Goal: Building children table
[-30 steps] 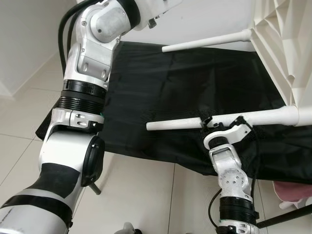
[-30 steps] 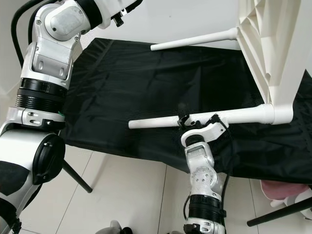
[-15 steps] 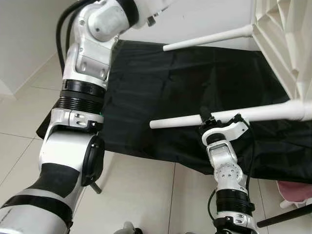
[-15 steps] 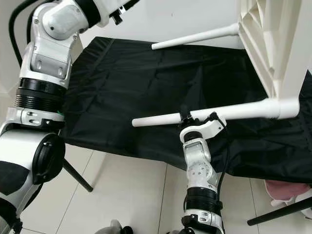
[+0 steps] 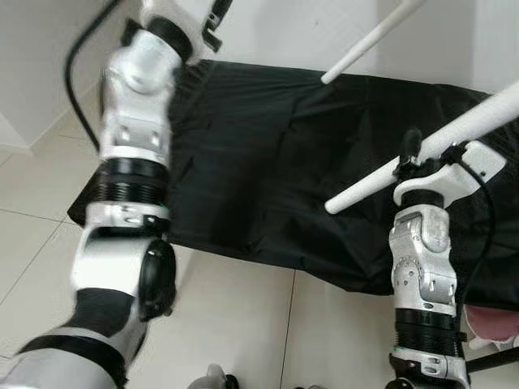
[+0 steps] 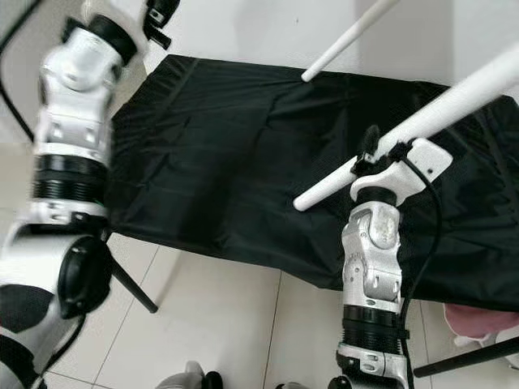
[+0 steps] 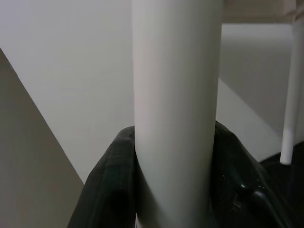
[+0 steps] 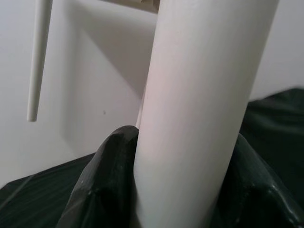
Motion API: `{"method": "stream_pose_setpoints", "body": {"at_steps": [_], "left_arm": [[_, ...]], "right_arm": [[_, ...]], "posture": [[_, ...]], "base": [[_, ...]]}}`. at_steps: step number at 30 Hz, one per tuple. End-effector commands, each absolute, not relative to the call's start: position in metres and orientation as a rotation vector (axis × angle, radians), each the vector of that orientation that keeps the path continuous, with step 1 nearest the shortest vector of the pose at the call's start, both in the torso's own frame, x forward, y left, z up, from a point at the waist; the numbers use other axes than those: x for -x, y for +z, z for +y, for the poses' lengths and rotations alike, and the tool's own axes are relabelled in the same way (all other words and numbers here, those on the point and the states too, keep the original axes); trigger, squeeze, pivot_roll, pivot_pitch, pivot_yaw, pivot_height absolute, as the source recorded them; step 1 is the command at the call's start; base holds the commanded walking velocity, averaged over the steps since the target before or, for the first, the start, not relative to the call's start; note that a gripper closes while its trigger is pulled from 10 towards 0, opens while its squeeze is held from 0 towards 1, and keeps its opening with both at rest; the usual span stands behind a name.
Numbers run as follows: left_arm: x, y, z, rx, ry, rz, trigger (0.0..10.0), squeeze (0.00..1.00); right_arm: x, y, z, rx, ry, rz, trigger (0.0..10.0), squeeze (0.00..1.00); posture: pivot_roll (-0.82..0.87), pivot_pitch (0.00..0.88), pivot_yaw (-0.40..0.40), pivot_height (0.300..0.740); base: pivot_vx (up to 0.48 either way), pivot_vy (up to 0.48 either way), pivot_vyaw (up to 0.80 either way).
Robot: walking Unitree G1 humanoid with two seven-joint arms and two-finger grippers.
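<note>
A black cloth [image 5: 284, 162] lies spread over a low surface, wrinkled, its near edge hanging above a floor of pale tiles [image 5: 235, 324] with thin grout lines. Behind the cloth rises a plain white wall [image 6: 251, 28]. A dark slanting leg [image 6: 134, 292] of the surface shows under the cloth's near left corner, and something pink [image 5: 495, 320] sits on the floor past its near right edge.

Above the cloth two white table legs slant upward toward the right. The right pincer [image 5: 426, 158] is clamped around the nearer leg [image 5: 454, 138] a little above its free end, which hangs over the cloth's right half; the right wrist view shows both black fingers [image 8: 104, 185] pressed against that round leg. The farther leg [image 5: 365, 44] crosses above the cloth's back edge. In the left wrist view the left pincer [image 7: 173, 190] is clamped on a white leg as well, its fingers hugging both sides, while the left arm [image 5: 130, 178] rises beside the cloth's left edge.
</note>
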State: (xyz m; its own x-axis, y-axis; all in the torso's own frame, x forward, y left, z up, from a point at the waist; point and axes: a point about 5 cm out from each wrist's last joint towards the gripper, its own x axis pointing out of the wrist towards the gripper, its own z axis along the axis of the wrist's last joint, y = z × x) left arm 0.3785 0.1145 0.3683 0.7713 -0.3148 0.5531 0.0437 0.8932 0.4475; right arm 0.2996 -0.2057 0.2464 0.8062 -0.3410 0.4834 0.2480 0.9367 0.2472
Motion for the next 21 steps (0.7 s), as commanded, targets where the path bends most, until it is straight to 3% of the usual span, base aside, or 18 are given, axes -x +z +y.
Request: {"method": "stream_pose_setpoints", "body": {"at_steps": [1,4,8,12,13,14,15,17,18,21], "left_arm": [[-0.376,0.376,0.11,-0.401,-0.165,-0.699,0.0,0.0],[-0.38,0.366,0.111,-0.391,-0.175,-0.654,0.0,0.0],[-0.386,0.328,0.113,-0.37,-0.193,-0.499,0.0,0.0],[-0.386,0.318,0.112,-0.344,-0.189,-0.461,0.0,0.0],[-0.386,0.312,0.112,-0.332,-0.184,-0.438,0.0,0.0],[-0.387,0.309,0.112,-0.324,-0.181,-0.423,0.0,0.0],[-0.387,0.304,0.112,-0.328,-0.181,-0.406,0.0,0.0],[-0.387,0.301,0.112,-0.332,-0.182,-0.396,0.0,0.0],[-0.386,0.297,0.11,-0.34,-0.188,-0.391,0.0,0.0],[-0.383,0.278,0.107,-0.353,-0.219,-0.325,0.0,0.0]], "right_arm": [[-0.297,0.252,-0.2,-0.027,-0.31,-0.581,0.0,0.0],[-0.296,0.255,-0.2,-0.006,-0.311,-0.591,0.0,0.0],[-0.293,0.269,-0.195,0.183,-0.237,-0.588,0.0,0.0],[-0.292,0.274,-0.192,0.251,-0.203,-0.591,0.0,0.0],[-0.291,0.278,-0.193,0.297,-0.204,-0.597,0.7,0.0],[-0.291,0.281,-0.193,0.326,-0.21,-0.602,0.7,0.0],[-0.292,0.284,-0.194,0.344,-0.205,-0.595,2.7,0.0],[-0.292,0.286,-0.194,0.353,-0.2,-0.589,2.7,0.0],[-0.294,0.285,-0.195,0.331,-0.19,-0.57,10.0,0.0],[-0.294,0.273,-0.195,0.31,-0.193,-0.516,10.0,0.0]], "posture": [[0.0,0.064,0.009,0.74],[0.0,0.064,0.009,0.74],[-0.02,0.069,0.014,0.74],[-0.02,0.07,0.015,0.74],[-0.02,0.07,0.014,0.74],[-0.02,0.07,0.014,0.74],[-0.02,0.072,0.011,0.74],[-0.02,0.072,0.011,0.74],[-0.02,0.072,0.011,0.74],[-0.03,0.072,0.015,0.74]], "base": [[0.0,0.0,0.0],[0.0,0.0,0.0],[0.0,0.0,0.0],[0.0,0.0,0.0],[0.0,0.0,0.0],[0.0,0.0,0.0],[0.0,0.0,0.0],[0.0,0.0,0.0],[0.0,0.0,0.0],[0.0,0.0,0.0]]}}
